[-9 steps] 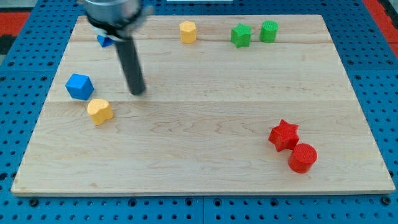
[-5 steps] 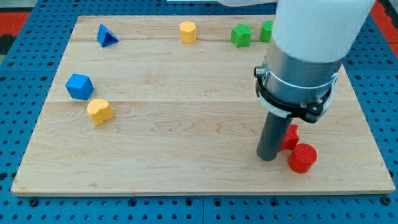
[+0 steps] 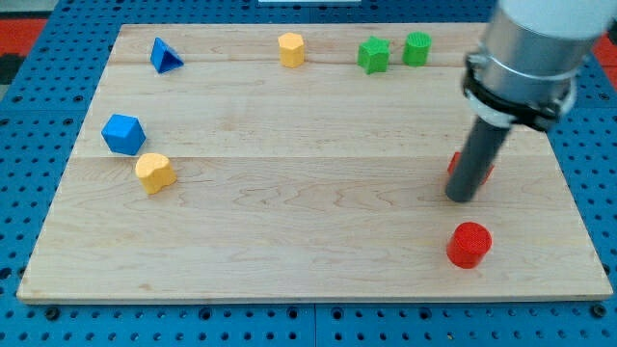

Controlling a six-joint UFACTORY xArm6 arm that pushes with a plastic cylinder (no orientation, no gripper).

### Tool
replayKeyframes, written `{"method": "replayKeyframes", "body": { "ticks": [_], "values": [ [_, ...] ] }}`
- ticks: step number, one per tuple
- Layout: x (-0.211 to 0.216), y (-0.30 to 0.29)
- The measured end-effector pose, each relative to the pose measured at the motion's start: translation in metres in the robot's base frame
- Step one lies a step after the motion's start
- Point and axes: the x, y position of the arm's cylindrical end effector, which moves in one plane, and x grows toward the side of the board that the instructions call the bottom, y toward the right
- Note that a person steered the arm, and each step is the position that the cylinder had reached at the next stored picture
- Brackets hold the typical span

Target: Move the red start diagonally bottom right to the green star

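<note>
The red star (image 3: 485,170) lies at the board's right side, mostly hidden behind my rod; only red slivers show on both sides of it. My tip (image 3: 463,197) rests on the board at the star's lower left, touching it. The green star (image 3: 373,54) sits near the view's top, right of centre, well up and to the left of the red star.
A green cylinder (image 3: 416,48) stands right of the green star. A red cylinder (image 3: 469,244) lies below my tip. A yellow hexagonal block (image 3: 291,48), a blue triangle (image 3: 165,55), a blue block (image 3: 123,133) and a yellow heart-like block (image 3: 154,172) lie further left on the wooden board (image 3: 308,241).
My rod swept from the board's left to the red star, then moved up and right. The red star has moved up and right, away from the red cylinder.
</note>
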Motion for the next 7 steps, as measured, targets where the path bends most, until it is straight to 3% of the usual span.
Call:
{"method": "replayKeyframes", "body": {
  "ticks": [1,2,3,4,6,7],
  "values": [
    [-0.032,0.000],
    [-0.022,-0.008],
    [0.000,0.027],
    [-0.024,0.038],
    [-0.067,-0.031],
    [-0.067,-0.047]
  ]
}}
